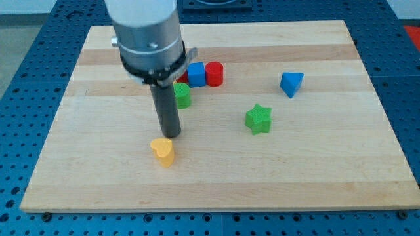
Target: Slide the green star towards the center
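The green star (pixel 258 118) lies on the wooden board (pixel 315 177), right of the middle. My tip (pixel 170 136) is well to the star's left, just above the yellow heart-shaped block (pixel 163 152) and below a green round block (pixel 182 95). The tip touches no block that I can tell.
A blue cube (pixel 196 75) and a red cylinder (pixel 214 73) sit side by side near the view's top middle. Another red block is partly hidden behind the arm (pixel 148 33). A blue triangular block (pixel 291 83) lies at the upper right.
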Robot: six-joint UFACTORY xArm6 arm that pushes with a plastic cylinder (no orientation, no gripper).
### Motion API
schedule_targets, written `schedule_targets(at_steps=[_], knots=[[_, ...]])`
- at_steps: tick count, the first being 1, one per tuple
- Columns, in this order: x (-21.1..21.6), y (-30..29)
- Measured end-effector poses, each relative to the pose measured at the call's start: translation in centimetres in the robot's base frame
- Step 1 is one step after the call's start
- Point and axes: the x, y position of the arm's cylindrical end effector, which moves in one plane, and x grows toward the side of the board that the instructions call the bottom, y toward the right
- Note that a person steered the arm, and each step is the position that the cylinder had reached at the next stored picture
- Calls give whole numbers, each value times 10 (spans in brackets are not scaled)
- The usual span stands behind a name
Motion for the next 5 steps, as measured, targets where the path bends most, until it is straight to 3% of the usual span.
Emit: schedule_targets(at_steps=[2,5], knots=[[55,56],[25,182]])
